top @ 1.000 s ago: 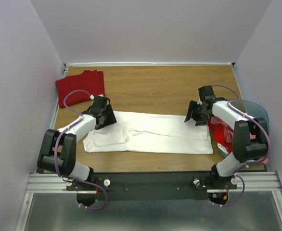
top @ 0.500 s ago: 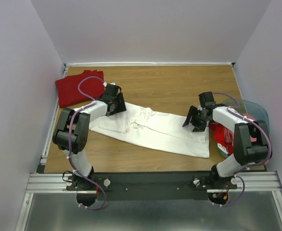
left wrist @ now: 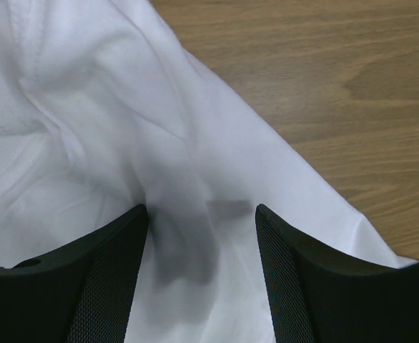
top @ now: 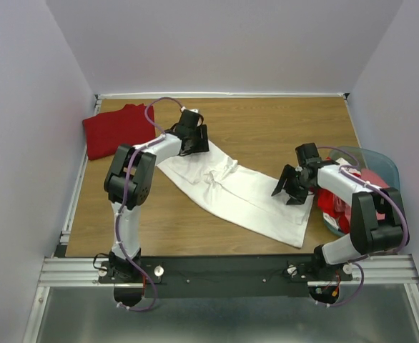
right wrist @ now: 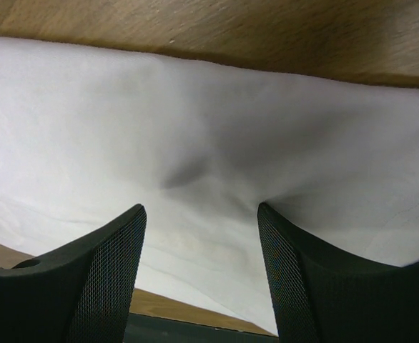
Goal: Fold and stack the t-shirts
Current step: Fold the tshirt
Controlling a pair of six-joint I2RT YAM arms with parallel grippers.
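Where the shirts lie, table (top: 267, 121): wood-grain top, walled on three sides.
White t-shirt (top: 245, 204): folded into a long band and lying slantwise across the middle of the table, its far end toward the left and its near end toward the right, by the bin; creased at mid-length.
Teal bin (top: 388, 163): at the table's right edge, with red and pink cloth (top: 332, 204) heaped in it and spilling over its left rim.
Dark red t-shirt (top: 116, 128): folded in the far-left corner, apart from the white one.
Left gripper (top: 194, 139): over the white shirt's far-left end; fingers (left wrist: 102, 279) spread wide, cloth lying across the gap, nothing clamped.
Right gripper (top: 292, 187): over the shirt's right end, just beside the bin; fingers (right wrist: 95, 279) spread equally wide, cloth lying between them unpinched.
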